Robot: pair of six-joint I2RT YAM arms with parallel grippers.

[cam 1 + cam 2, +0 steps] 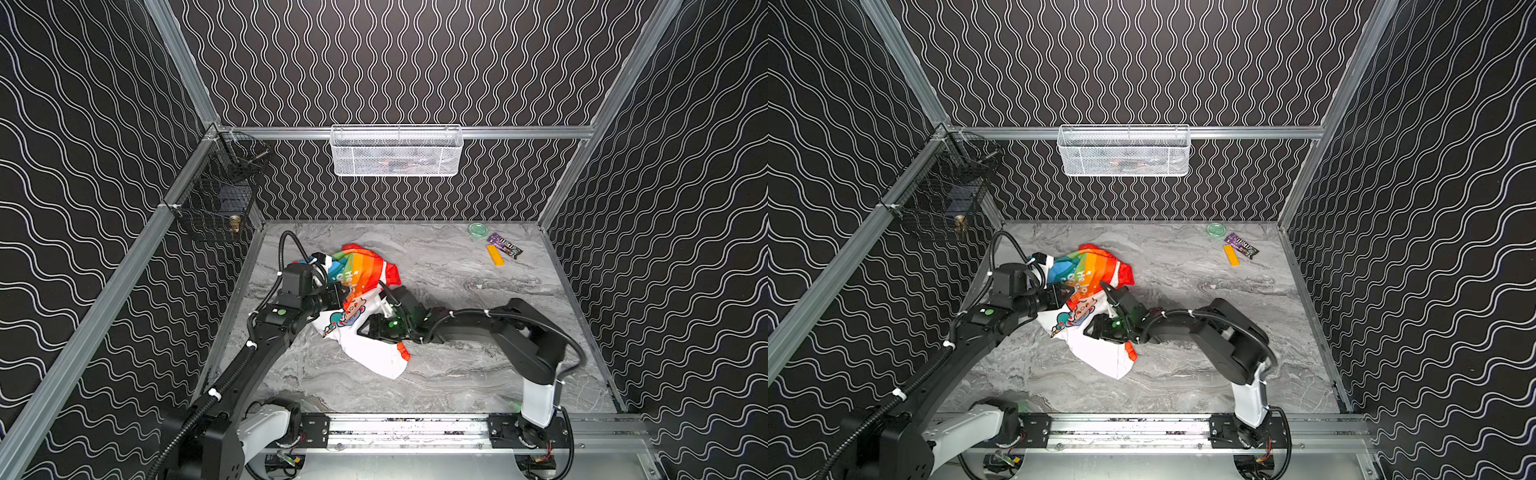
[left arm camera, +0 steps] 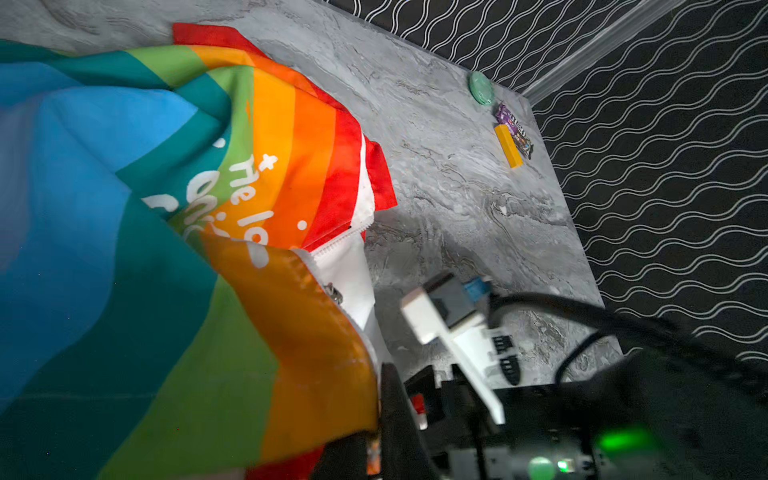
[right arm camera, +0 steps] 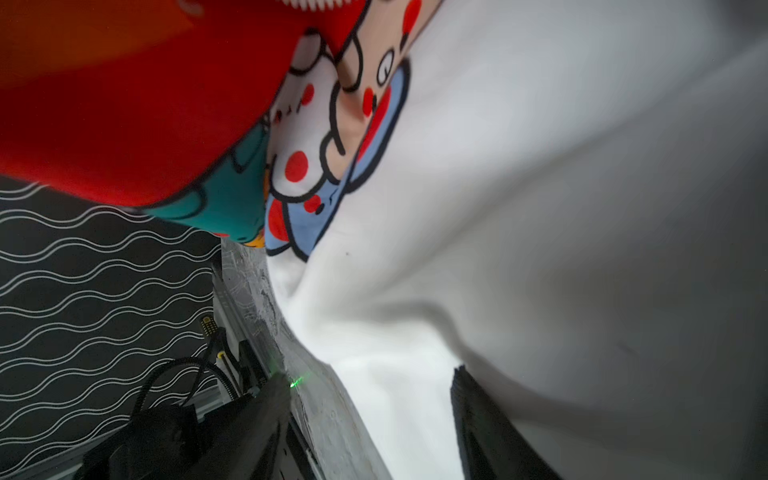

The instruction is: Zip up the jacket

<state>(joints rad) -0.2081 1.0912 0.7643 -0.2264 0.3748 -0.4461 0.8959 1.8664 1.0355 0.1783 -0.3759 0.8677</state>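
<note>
While clamping jacket (image 1: 362,266) by striped edge in narrow left hand (image 1: 341,296), straddled white lining (image 3: 540,208) just beside with right hand (image 3: 370,380) spread wide.

I count one jacket (image 1: 361,266), two arms (left arm (image 1: 266,349), right arm (image 1: 469,322)) and two baskets (white basket (image 1: 395,160), black basket (image 1: 208,208)). I also count one green disc (image 1: 478,229), one yellow block (image 1: 495,254) and one purple wrapper (image 1: 505,245).
</note>
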